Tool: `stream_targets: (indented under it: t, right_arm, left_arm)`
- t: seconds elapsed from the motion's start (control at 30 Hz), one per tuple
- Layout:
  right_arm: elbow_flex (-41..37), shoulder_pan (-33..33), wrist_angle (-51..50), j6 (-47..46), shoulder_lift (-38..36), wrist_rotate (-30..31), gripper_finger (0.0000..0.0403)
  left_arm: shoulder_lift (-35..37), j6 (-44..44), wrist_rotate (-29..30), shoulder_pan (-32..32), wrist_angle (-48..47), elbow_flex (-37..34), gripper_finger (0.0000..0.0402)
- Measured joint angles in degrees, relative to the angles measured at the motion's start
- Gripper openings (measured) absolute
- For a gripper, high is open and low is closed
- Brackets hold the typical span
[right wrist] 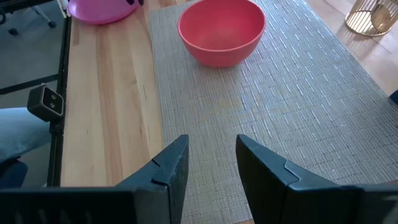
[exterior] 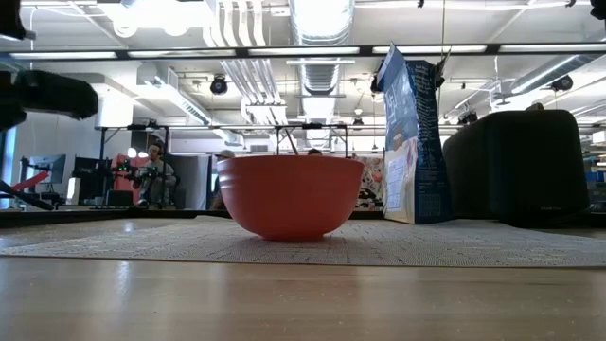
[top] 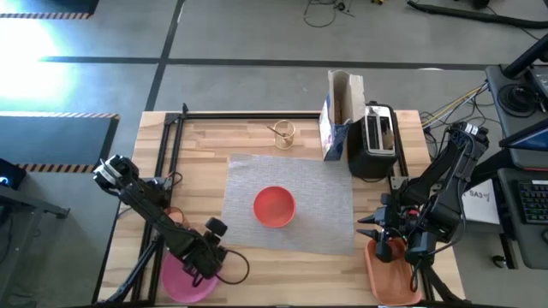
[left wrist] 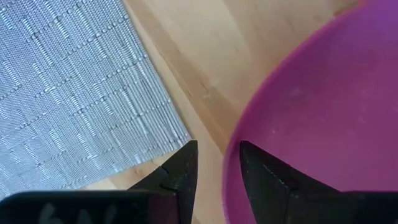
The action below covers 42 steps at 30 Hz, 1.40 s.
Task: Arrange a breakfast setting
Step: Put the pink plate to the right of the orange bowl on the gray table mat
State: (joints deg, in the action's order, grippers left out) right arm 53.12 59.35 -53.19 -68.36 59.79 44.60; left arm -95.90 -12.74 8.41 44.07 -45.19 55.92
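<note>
Right now I see my left gripper [left wrist: 214, 168] low at the near left corner of the table [top: 257, 137], its fingers straddling the rim of the round pink plate [top: 184, 278]: one finger sits inside the rim, the other outside it, not yet closed on the edge. That plate lies on bare wood just off the near left corner of the grey woven placemat [top: 317, 192], not on it.

On the placemat, a little left of its middle, stands the orange bowl [top: 274, 206], upright and apart from both arms. From table height it fills the centre of the view and blocks much of what lies behind it.

My right gripper [right wrist: 211, 168] hangs over the near right edge of the placemat, above the orange tray [top: 390, 274] that sits at the table's near right corner. Its fingers are parted with nothing between them, pointed across the mat toward the bowl.

Along the far edge I see a gold wire holder [top: 283, 133] on the wood just beyond the mat, then a tall blue-and-white carton [top: 338, 120], open at the top, beside the black-and-silver toaster [top: 379, 137] at the far right. Carton and toaster stand close together, just off the mat's far right corner.

Beyond the table, the low view shows a person [exterior: 156, 170] seated far back in the room.
</note>
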Motion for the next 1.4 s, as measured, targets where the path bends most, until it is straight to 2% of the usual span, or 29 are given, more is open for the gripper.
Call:
stream_targets:
  t: [0.17,0.37,0.73,1.0,1.4]
  right_arm:
    - [0.00,0.00,0.00,-0.02,-0.02,0.01,0.0123]
    - [0.00,0.00,0.00,-0.01,-0.02,0.01,0.0123]
    - [0.00,0.00,0.00,0.00,-0.02,0.01,0.0123]
    - [0.00,-0.02,0.00,-0.01,-0.02,0.01,0.0123]
    - [0.00,-0.02,-0.01,-0.02,-0.02,0.02,0.0123]
  left_arm:
    - [-0.02,-2.14,-1.66,-0.07,5.17,-1.73,0.0103]
    - [-0.04,-2.16,-1.88,-0.04,5.65,-1.81,0.0097]
    - [0.07,-4.49,-3.70,-0.49,7.65,-1.77,0.0009]
    - [0.01,-7.55,-6.00,-1.04,7.72,-0.94,0.0007]
    - [0.00,-7.57,-6.52,-4.19,7.58,5.56,0.0002]
